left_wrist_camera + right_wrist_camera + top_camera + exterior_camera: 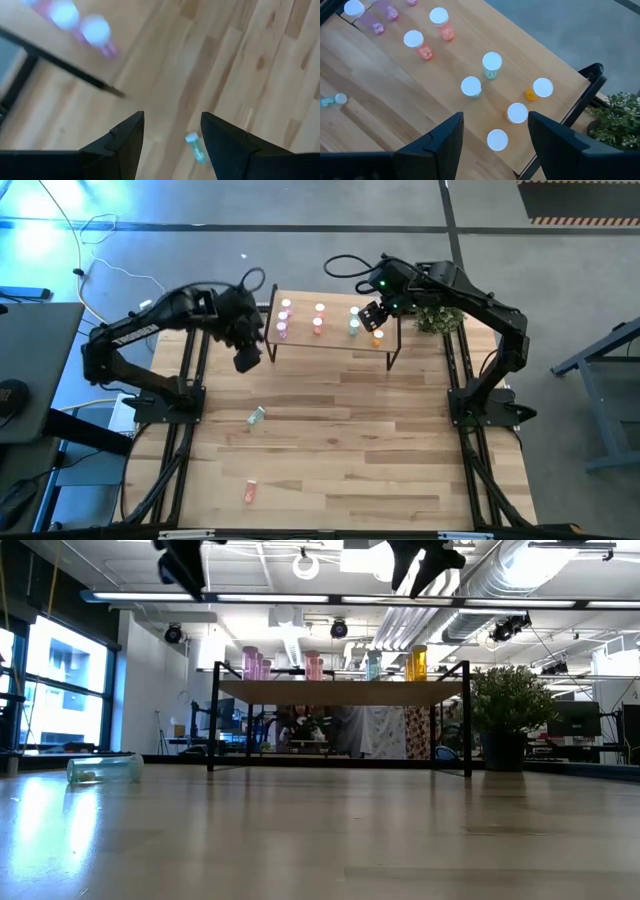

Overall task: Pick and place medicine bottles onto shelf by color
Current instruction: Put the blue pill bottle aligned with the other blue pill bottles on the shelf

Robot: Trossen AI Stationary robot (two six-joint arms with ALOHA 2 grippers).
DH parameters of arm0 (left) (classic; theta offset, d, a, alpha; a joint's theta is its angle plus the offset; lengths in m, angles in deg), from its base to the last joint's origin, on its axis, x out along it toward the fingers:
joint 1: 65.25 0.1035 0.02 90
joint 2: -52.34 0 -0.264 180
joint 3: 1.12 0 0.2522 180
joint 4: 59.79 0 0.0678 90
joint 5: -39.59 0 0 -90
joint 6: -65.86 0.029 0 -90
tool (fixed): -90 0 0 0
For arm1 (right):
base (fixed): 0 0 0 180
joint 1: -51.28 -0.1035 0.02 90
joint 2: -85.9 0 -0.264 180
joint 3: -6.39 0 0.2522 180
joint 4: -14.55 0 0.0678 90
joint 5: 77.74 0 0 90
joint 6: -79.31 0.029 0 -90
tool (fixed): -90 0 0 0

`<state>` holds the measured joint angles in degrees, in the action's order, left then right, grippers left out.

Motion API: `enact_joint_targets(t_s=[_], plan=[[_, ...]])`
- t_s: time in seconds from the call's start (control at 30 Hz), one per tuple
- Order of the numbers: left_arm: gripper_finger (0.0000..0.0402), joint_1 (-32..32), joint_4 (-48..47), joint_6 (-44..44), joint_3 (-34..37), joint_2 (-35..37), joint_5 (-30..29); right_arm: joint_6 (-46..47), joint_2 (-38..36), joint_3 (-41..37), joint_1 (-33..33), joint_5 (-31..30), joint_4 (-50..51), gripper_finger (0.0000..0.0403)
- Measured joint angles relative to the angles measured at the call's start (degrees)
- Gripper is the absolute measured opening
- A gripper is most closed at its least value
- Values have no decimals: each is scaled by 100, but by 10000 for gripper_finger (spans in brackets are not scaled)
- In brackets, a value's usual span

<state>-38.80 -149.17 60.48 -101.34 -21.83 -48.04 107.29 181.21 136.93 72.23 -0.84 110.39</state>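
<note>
Left gripper (247, 358), fingers spread w/ nothing held, beside shelf (335, 340): should drop squarely over fallen green bottle (257, 415); right gripper (372, 317), released, above shelf.

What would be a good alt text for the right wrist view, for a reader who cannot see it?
Seen from above, the light wood shelf holds upright white-capped medicine bottles grouped by colour: pink, salmon-red, pale green and orange. The right gripper hovers open above the orange group. A green bottle lies on the table below, and a potted plant stands beside the shelf.
</note>
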Motion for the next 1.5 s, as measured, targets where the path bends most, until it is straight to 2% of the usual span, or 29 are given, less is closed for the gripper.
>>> enact_joint_targets(t_s=[0.27, 0.43, 0.63, 0.87, 1.0, 1.13, 1.5], plan=[[188, -658, 605, -1223, 1686, 660, -2, -105, 0, 1, 0, 5, 0, 213], [188, -1107, 1017, -1792, 2485, 870, -2, -127, 0, 0, 0, 6, 0, 213], [188, -1660, 1476, -2240, 3311, 972, -13, -146, 0, -1, 0, 5, 0, 213], [188, -2293, 2554, -2486, 4241, 1056, -131, -146, 0, 1, 0, 5, 0, 213], [188, -2613, 2977, -2596, 4642, 1054, -246, -146, 0, 0, 0, 3, -1, 213], [188, -2932, 3142, -2710, 4925, 1053, -608, -146, 0, 1, 0, 3, -2, 213], [188, -3275, 3845, -3128, 5454, 1053, -902, -105, 0, 1, 2, -170, -2, 213]])
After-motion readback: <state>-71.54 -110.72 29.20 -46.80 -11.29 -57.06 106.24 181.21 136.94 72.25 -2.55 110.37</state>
